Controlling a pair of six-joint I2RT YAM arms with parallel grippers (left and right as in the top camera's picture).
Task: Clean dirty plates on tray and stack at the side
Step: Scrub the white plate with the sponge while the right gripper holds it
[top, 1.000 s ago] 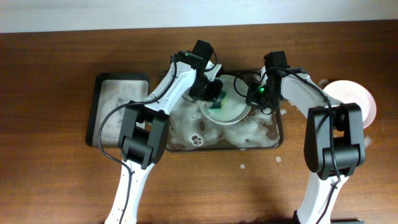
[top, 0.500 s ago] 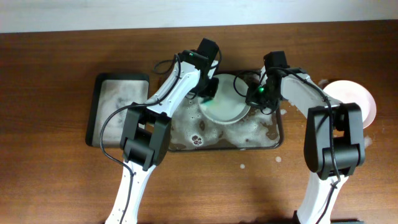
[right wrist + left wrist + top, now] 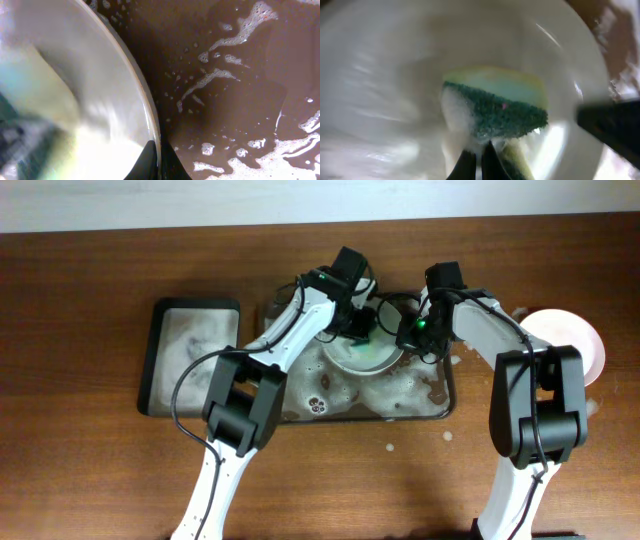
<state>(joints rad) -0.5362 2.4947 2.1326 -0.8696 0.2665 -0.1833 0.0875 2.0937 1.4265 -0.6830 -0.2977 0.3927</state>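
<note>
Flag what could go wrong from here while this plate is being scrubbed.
1. The right fingers pinch only the wet rim of the plate. Scrubbing pressure might slip it free, dropping it into the sudsy tray.
2. The left fingers seem to hold the sponge by one edge, so it may twist out mid-stroke.

A smaller dark tray lies left of a green sponge.

Overhead is evenly bright and sharp. In the left wrist view the plate is smeared by motion blur, with glare streaks near its rim. In the right wrist view the wet tray is crisp and glinting.
</note>
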